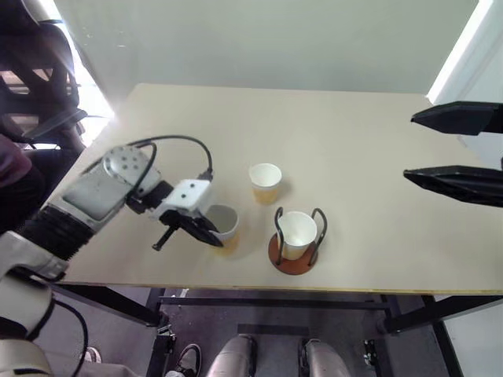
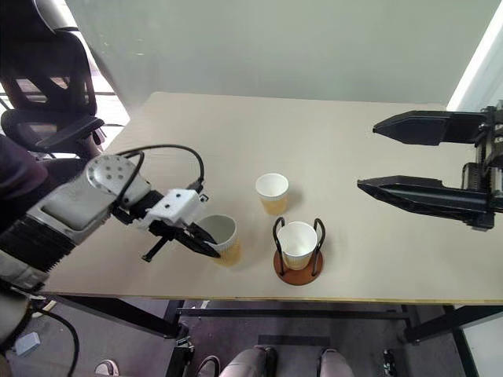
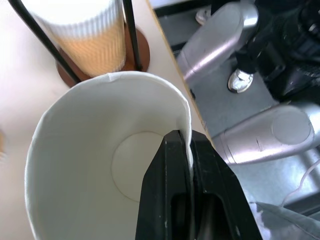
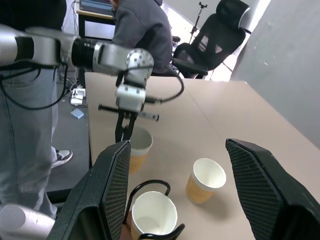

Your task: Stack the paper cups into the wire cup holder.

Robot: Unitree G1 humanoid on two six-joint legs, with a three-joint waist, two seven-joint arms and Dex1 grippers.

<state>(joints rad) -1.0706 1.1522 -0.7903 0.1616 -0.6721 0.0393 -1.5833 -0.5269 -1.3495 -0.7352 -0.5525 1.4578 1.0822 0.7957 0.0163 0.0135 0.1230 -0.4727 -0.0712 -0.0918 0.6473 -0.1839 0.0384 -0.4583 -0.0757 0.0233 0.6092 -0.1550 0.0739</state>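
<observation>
The left pincer (image 3: pixel 189 165) pinches a paper cup's (image 1: pixel 224 222) rim beside the wire cup holder (image 1: pixel 295 239); the right pincer (image 2: pixel 397 155) gapes wide, empty.

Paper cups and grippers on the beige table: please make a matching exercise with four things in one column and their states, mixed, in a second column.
Things:
1. left gripper
2. right gripper
3. yellow-orange paper cup in the black wire cup holder
4. paper cup standing alone, farther back

States:
A. jaws open, holding nothing
B. untouched, free on the table
C. shut on a cup's rim
D. between two wire loops

Pairs: 1-C, 2-A, 3-D, 4-B
</observation>
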